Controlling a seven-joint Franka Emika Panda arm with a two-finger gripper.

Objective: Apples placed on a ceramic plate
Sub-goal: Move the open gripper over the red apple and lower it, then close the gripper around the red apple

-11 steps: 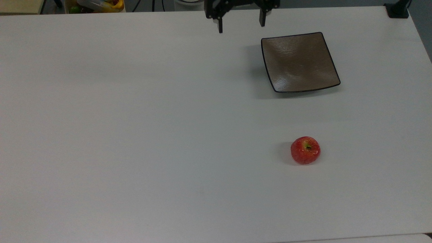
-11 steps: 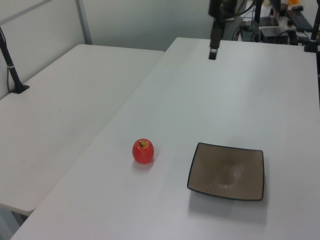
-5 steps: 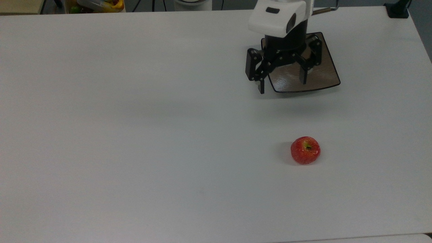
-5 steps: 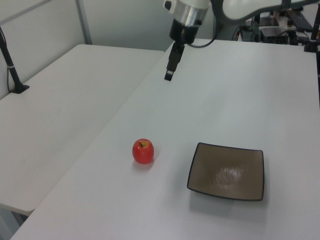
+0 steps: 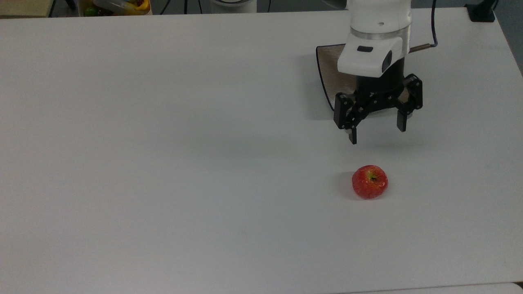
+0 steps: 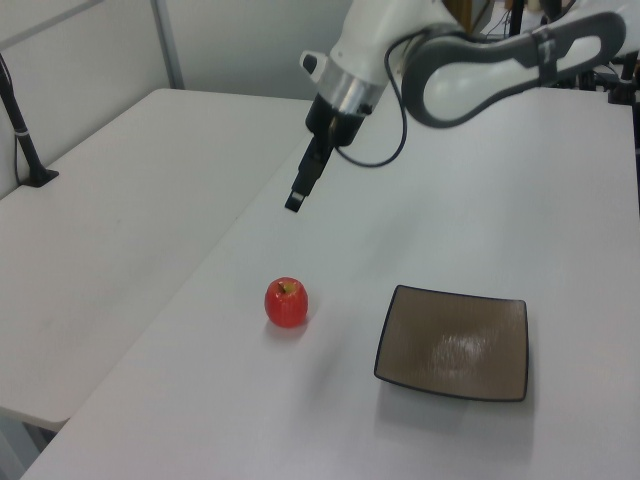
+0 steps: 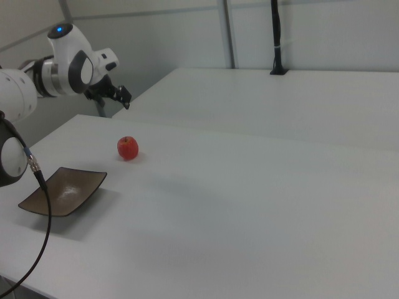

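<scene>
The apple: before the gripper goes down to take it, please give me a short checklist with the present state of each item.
1. Gripper open, holding nothing: ok.
2. Apple sits upright on the table, stem dimple up: ok.
3. Gripper directly above the apple: not ok, it hangs short of it in the top view.
4. Ceramic plate holds nothing: ok.
5. Nothing lies between apple and plate: ok.

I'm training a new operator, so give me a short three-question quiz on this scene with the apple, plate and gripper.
1. True or false: the apple lies on the ceramic plate.
2. Are the fingers of the gripper open or shut?
3. In the left view, the apple sits to which side of the plate: A left, B right?

Key:
1. False; it rests on the white table, apart from the plate.
2. Open, holding nothing.
3. A.
</scene>
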